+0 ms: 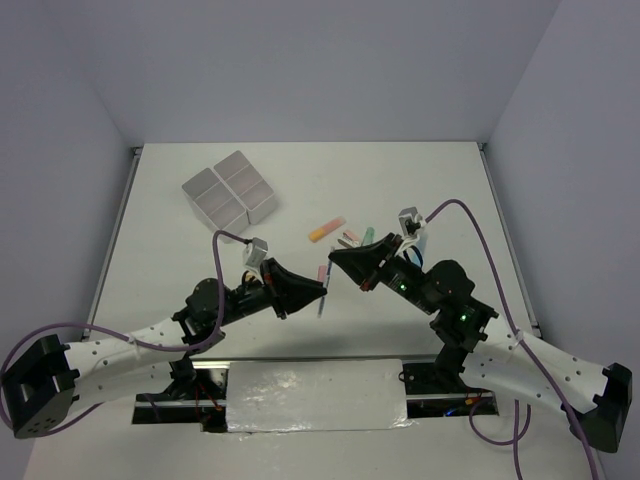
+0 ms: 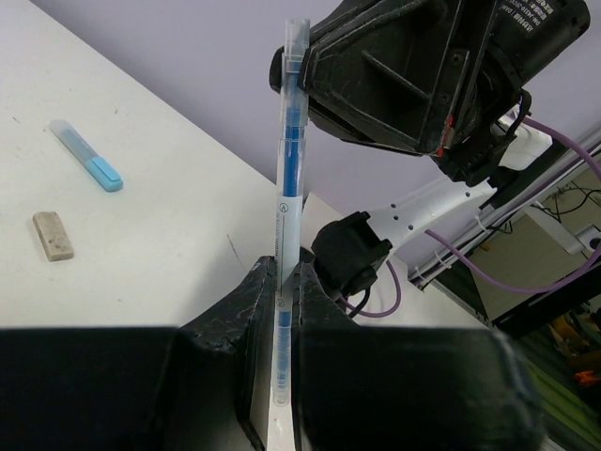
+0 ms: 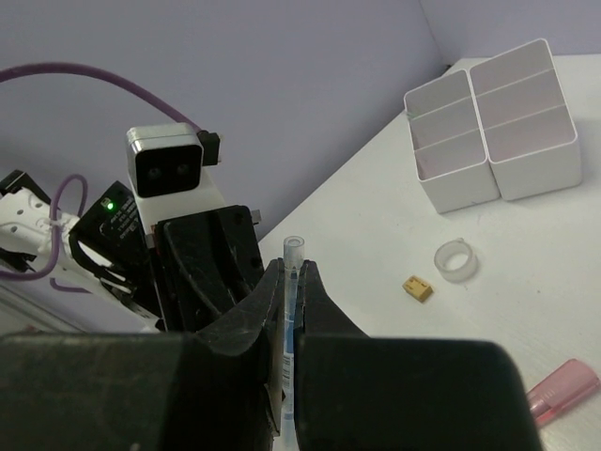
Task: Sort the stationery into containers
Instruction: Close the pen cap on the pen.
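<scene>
Above the near middle of the table [image 1: 450, 200], we saw the left gripper [image 2: 286, 271] clenched on a thin blue pen [image 2: 289, 160], held off the surface. The right gripper [image 3: 293, 272] faced it there, its fingers pinching the same pen. Beyond them lay a pink marker [image 3: 563, 387], then a small yellow block with the clear tape ring [image 3: 456, 277] just beside it. Farthest off, at the left, stood the white containers [image 3: 460, 183], well apart from the stationery.

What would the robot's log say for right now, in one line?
left gripper: jaws shut on thin blue pen | right gripper: jaws shut on thin blue pen, same one unclear | containers: away from both
</scene>
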### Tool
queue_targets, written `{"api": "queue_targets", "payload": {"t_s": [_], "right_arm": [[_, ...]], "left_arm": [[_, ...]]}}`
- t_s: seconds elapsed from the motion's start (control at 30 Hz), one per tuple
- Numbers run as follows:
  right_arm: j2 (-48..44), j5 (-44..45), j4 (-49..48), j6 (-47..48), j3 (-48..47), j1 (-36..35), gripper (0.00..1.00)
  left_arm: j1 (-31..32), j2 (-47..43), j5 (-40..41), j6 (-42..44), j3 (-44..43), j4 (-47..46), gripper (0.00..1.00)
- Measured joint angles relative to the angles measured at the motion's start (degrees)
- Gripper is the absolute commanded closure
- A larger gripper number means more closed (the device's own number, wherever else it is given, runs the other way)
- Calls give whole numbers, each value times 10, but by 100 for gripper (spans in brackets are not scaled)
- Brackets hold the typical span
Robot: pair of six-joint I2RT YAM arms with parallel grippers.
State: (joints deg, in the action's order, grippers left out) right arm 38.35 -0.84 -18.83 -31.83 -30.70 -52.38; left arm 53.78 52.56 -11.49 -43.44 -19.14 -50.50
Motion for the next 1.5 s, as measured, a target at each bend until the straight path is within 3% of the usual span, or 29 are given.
{"api": "queue_targets", "payload": {"t_s": [0.17,0.53,0.63,0.67,0.7,0.83,0.93,1.03,1.07,1.17,1.2,1.27,1.33,1.4,1.5], "right_arm": [[-2,-5,0,5,0,0,100],[-4,-11,-47,2,28,-1,88],[-3,-11,-52,3,29,-2,77],[-3,-11,-54,4,29,-2,67],[-3,-11,-57,3,29,-2,64],[-3,-24,-48,9,32,-7,56],[-6,-29,-48,10,32,-9,57],[-6,-33,-49,10,32,-9,65],[-6,-36,-49,10,32,-9,77],[-3,-47,-51,13,32,-10,95],[-2,-49,-51,14,32,-10,97],[1,-49,-52,15,32,-10,99],[3,-50,-52,15,32,-10,100],[5,-61,-53,15,32,-12,100],[12,-65,-57,15,32,-14,100]], "left_arm": [[0,1,0,0,0,-1,100],[0,3,2,0,0,-6,100],[0,4,2,0,-2,-5,100],[0,5,2,0,-3,-5,100],[0,5,2,0,-5,-5,100],[0,5,3,6,-27,-15,100],[0,6,3,13,-35,-17,100],[0,7,2,14,-35,-17,100],[0,9,2,14,-35,-18,100],[-1,14,0,15,-35,-18,100],[-1,14,0,15,-35,-18,98],[-2,16,-1,15,-36,-16,71],[-3,18,-3,17,-41,-10,55],[-3,24,-9,19,-54,-3,53],[-3,30,-18,21,-67,4,60]]}}
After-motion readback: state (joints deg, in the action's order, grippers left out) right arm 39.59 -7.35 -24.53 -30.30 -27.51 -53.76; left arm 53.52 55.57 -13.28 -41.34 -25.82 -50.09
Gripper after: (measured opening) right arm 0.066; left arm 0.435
